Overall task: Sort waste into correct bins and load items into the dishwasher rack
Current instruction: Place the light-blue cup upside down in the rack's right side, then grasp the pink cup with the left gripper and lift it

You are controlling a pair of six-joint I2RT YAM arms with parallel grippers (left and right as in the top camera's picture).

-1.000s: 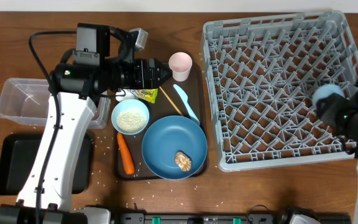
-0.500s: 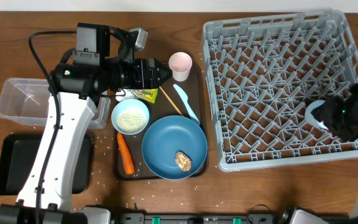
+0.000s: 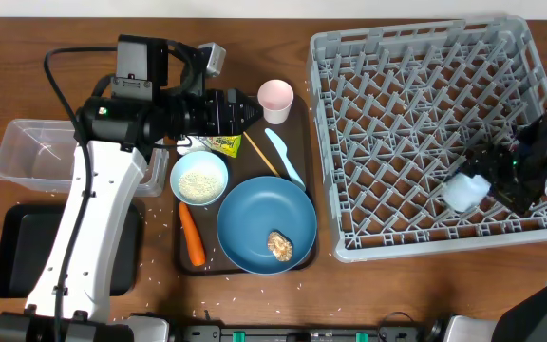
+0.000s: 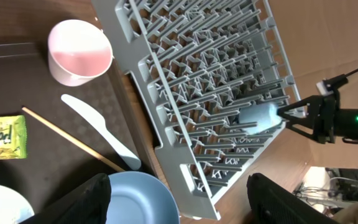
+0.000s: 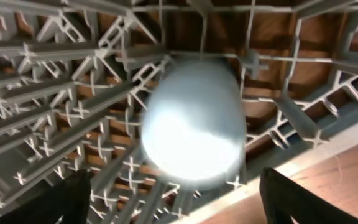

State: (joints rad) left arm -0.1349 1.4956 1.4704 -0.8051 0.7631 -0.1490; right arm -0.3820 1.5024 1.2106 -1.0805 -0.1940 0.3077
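Observation:
The light-blue cup point(image 3: 465, 190) lies among the pegs at the front right of the grey dishwasher rack point(image 3: 425, 57). In the right wrist view it is blurred point(image 5: 194, 121). My right gripper point(image 3: 490, 177) point(image 5: 188, 205) is open, its fingers wide of the cup. My left gripper point(image 3: 253, 111) point(image 4: 179, 205) is open and empty above the brown serving tray point(image 3: 303, 133), next to the pinkish-white cup point(image 3: 275, 99). The tray holds the dark-blue plate point(image 3: 254, 223) with a brown lump point(image 3: 280, 245), the pale-blue bowl point(image 3: 198, 178), the light-blue utensil point(image 3: 285, 157), the carrot point(image 3: 191, 235) and the yellow-green wrapper point(image 3: 218, 144).
The clear tub point(image 3: 36, 152) and the black tray point(image 3: 27, 252) sit at the left, partly under my left arm. A wooden stick point(image 3: 259, 154) lies on the serving tray. Rice grains point(image 3: 160, 223) are scattered on the table. Foil is out of view.
My right gripper carried the light-blue cup down and leftward into the rack, then opened. The cup now rests among the pegs. The left arm has not moved.

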